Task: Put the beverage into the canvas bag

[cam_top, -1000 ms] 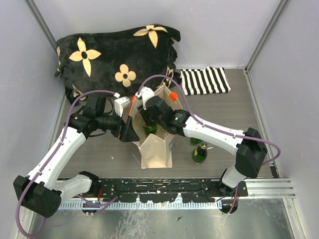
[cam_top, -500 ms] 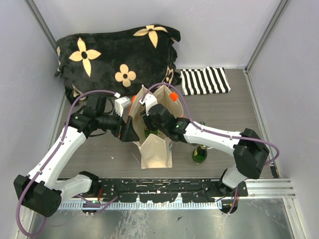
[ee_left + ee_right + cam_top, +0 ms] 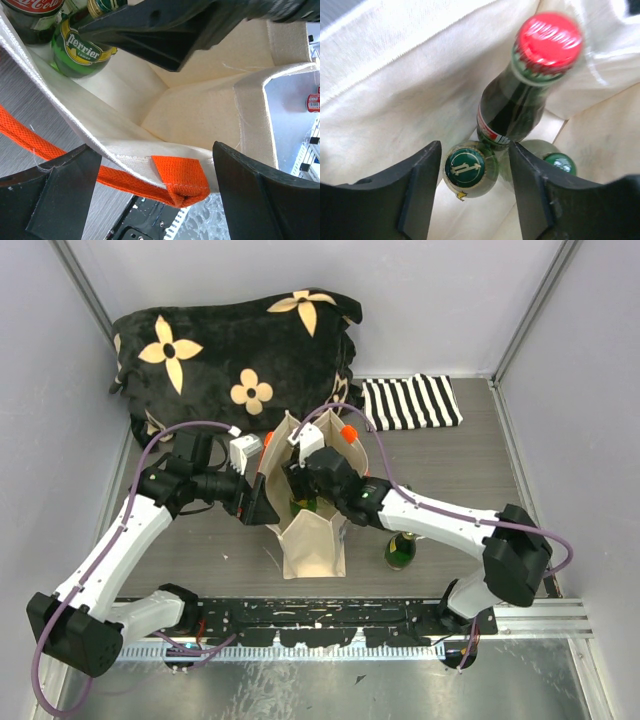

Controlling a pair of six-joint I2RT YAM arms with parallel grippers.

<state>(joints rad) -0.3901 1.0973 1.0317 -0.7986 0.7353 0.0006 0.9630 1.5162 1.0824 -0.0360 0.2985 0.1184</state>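
The beige canvas bag [image 3: 315, 540] with orange handles stands open in the middle of the table. My left gripper [image 3: 262, 506] is at its left rim. In the left wrist view its jaws [image 3: 155, 200] stand wide apart, with the rim and an orange handle end [image 3: 180, 182] between them. My right gripper [image 3: 303, 490] reaches into the bag mouth. In the right wrist view it is open [image 3: 475, 195] around a green-capped bottle [image 3: 470, 167], with a small gap on each side. A red-capped cola bottle [image 3: 530, 95] and another green-capped bottle [image 3: 560, 162] stand beside it in the bag.
A green bottle [image 3: 401, 550] stands on the table right of the bag, under my right forearm. A black flowered cushion [image 3: 240, 350] lies at the back left. A striped cloth [image 3: 410, 402] lies at the back right. Walls close in on both sides.
My right gripper has gone a little nearer and lower into the bag mouth, and its forearm has swung right. The left arm and the bag have stayed put.
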